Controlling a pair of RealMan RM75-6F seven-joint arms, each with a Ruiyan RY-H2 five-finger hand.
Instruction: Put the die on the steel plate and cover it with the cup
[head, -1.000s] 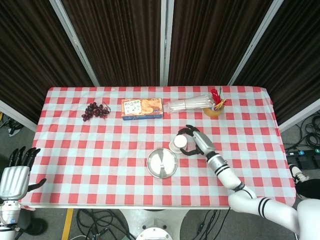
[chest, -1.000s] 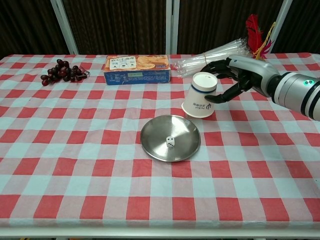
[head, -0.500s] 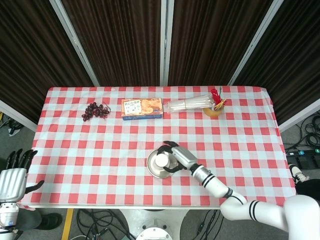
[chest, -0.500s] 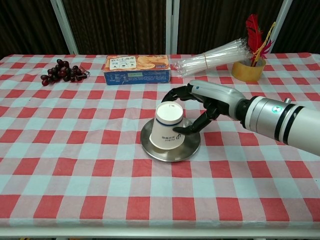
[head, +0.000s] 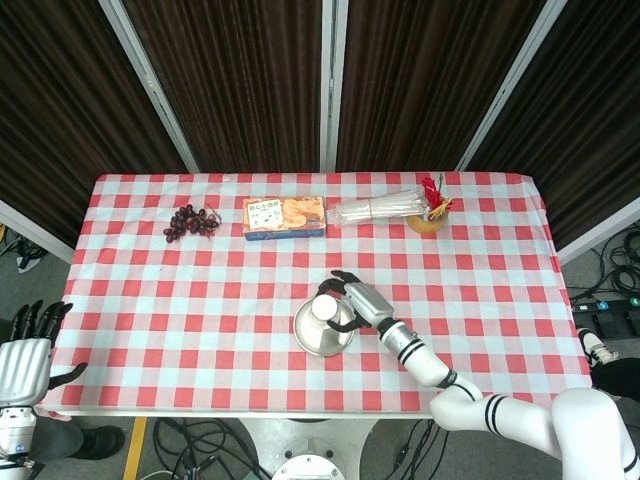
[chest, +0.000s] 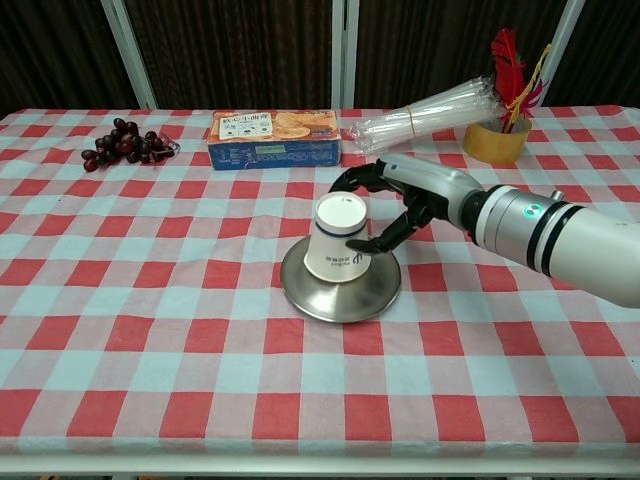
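Observation:
A white paper cup stands upside down on the round steel plate near the middle of the table. The die is hidden; it lay on the plate where the cup now stands. My right hand reaches in from the right and holds the cup, fingers curled behind its top and thumb on its near side. From the head view the cup covers the upper part of the plate, with the right hand beside it. Off the table at the lower left, my left hand hangs with fingers spread and holds nothing.
A bunch of dark grapes lies at the back left. A blue biscuit box sits behind the plate. A bundle of clear straws and a yellow holder with red feathers are at the back right.
My right hand carried the cup left and down from beside the plate onto it, covering the die, and the cup now stands nearly upright. The left hand sank slightly.

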